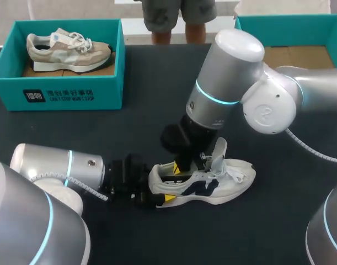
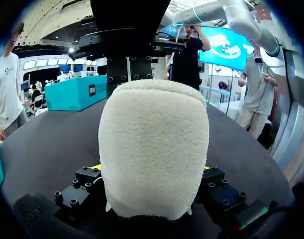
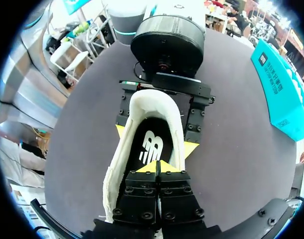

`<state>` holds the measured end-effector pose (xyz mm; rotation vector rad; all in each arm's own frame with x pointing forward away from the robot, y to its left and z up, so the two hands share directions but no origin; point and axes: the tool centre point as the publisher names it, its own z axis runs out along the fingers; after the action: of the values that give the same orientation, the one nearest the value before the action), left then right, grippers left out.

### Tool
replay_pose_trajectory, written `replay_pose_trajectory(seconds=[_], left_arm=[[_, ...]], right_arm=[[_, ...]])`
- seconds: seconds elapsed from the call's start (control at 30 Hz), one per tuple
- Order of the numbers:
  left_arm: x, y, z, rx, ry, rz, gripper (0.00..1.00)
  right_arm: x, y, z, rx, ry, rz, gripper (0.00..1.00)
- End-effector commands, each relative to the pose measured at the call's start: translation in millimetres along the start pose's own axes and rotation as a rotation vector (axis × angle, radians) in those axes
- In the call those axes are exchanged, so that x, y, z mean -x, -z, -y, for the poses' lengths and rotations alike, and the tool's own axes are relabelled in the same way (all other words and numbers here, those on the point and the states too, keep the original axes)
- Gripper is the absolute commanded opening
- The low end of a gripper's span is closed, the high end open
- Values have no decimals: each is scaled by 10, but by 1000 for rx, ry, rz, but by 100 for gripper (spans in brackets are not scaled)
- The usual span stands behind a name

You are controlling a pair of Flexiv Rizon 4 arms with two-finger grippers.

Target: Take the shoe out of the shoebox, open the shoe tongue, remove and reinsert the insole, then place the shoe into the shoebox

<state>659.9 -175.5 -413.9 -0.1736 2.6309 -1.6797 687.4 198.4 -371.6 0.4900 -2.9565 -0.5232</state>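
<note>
1. White shoe (image 1: 212, 185) on its sole mid-table (image 1: 129, 132), well apart from teal box (image 1: 289, 23) at far edge.
2. Heel clamped between left gripper (image 1: 167, 182) fingers.
3. Right gripper (image 3: 156, 167) tips pressed together over insole (image 3: 149, 147).

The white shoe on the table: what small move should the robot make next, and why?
Probably ease the right jaws a little deeper along the insole, pressing it flat. They stand closed, tips together, inside the white shoe over the insole, which seems to lie in place, while the left jaws clamp the heel from both sides.
</note>
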Motion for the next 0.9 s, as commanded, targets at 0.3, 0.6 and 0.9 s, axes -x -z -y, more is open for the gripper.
replay_pose_trajectory(seconds=[0.3,0.6,0.9], left_arm=[[-22,6,-38,2,0,1,0],[-22,6,-38,2,0,1,0],[-22,6,-38,2,0,1,0]], right_arm=[[110,-309,17,-47,39,115,41],[156,-323,-9,-66,75,97,83],[29,-756,96,-118,74,-15,75]])
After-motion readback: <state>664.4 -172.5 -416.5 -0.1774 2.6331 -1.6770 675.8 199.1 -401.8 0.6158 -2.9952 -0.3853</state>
